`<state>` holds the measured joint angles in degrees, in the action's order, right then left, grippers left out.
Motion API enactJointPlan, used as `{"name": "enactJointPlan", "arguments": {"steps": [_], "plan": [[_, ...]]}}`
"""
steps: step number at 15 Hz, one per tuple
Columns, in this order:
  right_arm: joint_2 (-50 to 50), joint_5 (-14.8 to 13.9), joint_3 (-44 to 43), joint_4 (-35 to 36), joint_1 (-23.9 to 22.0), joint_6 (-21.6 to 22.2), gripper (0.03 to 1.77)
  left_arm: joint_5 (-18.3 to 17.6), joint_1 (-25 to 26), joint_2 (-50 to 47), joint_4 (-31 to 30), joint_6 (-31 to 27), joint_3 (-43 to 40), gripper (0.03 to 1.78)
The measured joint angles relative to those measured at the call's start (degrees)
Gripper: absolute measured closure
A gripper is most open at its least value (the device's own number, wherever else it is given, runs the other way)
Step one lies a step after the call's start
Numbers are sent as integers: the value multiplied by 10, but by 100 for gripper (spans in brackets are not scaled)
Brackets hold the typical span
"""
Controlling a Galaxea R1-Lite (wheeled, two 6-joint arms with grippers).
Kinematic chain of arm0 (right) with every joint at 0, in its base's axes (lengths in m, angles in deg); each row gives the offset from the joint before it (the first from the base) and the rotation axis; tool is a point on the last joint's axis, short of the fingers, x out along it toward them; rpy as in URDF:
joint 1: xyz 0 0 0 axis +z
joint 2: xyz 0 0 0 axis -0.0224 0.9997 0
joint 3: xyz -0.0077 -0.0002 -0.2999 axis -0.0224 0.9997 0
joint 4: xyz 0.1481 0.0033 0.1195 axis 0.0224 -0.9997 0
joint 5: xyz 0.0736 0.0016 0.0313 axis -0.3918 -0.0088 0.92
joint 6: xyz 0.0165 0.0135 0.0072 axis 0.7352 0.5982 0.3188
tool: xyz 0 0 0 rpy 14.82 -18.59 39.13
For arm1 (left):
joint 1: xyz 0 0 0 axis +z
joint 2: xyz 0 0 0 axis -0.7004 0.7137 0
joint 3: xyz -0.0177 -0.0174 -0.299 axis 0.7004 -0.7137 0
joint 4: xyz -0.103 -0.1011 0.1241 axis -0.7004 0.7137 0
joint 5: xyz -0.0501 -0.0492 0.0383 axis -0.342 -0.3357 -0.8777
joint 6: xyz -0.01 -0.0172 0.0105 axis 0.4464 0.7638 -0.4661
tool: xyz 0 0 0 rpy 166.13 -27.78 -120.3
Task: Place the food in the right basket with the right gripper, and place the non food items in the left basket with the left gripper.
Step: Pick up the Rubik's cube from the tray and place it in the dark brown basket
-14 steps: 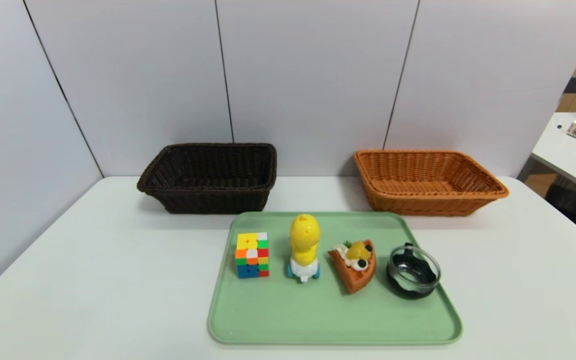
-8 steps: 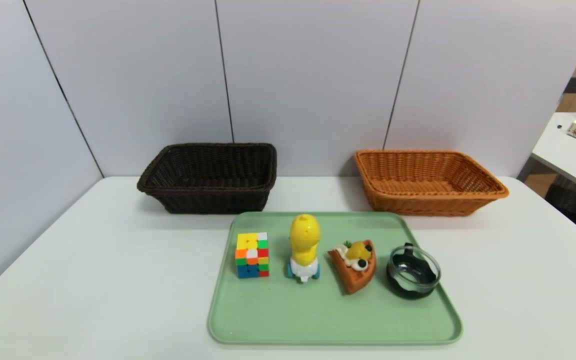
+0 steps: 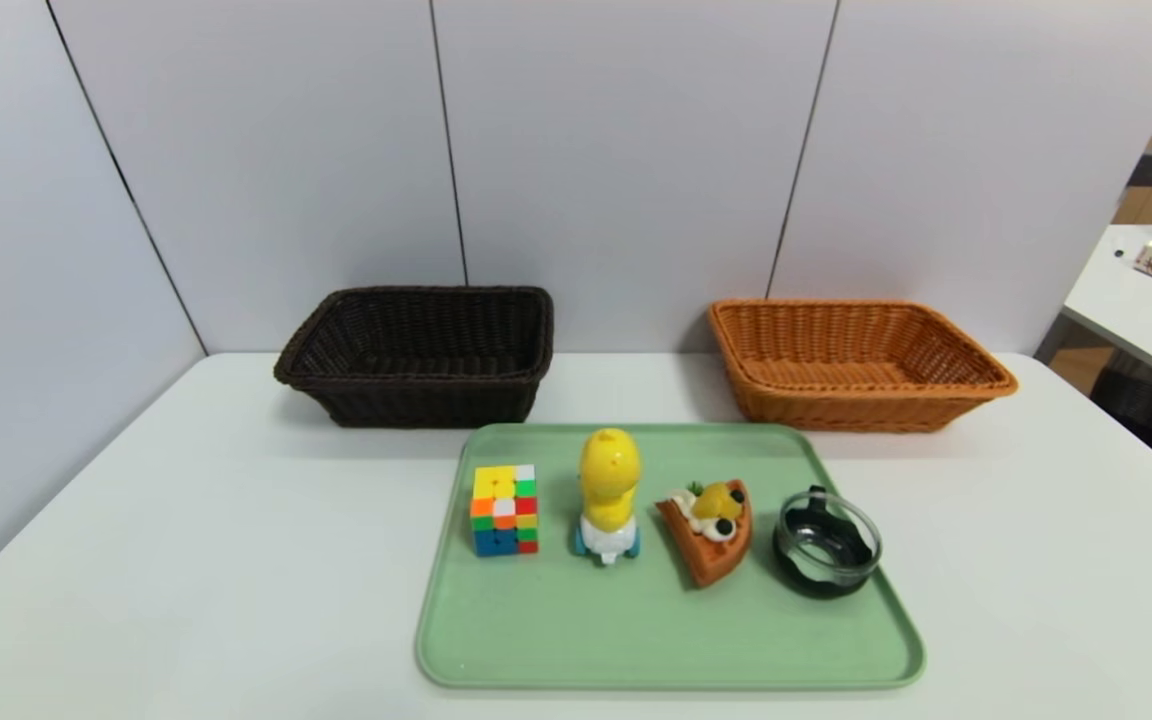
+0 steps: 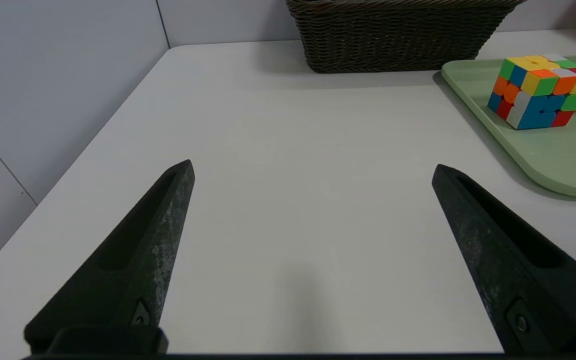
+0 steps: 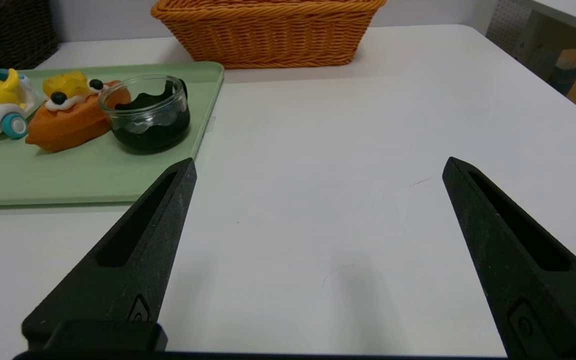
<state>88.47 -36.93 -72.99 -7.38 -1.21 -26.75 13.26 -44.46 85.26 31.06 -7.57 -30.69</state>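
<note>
- Nothing has moved since the earlier frames; my arms stay parked
- The food (image 3: 708, 529) lies on the green tray (image 3: 636, 640) between duck toy (image 3: 608, 492) and glass bowl (image 3: 826, 545), its long axis running from the wide end toward me, tip nearest me
- Puzzle cube (image 3: 504, 509) stands leftmost; left basket (image 3: 421, 355) and right basket (image 3: 851, 362) sit behind on the worktop (image 3: 186, 560)
- Only the wrist views show my left end effector (image 4: 312, 167) and right end effector (image 5: 319, 166), fingers wide apart, empty
</note>
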Motion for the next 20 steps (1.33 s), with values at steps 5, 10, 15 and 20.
{"name": "enactJointPlan", "arguments": {"steps": [5,10,15,20], "plan": [[0,5,0,0,0,-22,10,0,0,0,0,-2,0,12],[0,2,0,-3,0,-26,10,1,0,0,0,5,0,12],[0,1,0,-1,0,-19,10,2,0,0,0,2,0,12],[1,5,-36,-24,0,-19,10,1,-1,0,13,-1,0,12]]}}
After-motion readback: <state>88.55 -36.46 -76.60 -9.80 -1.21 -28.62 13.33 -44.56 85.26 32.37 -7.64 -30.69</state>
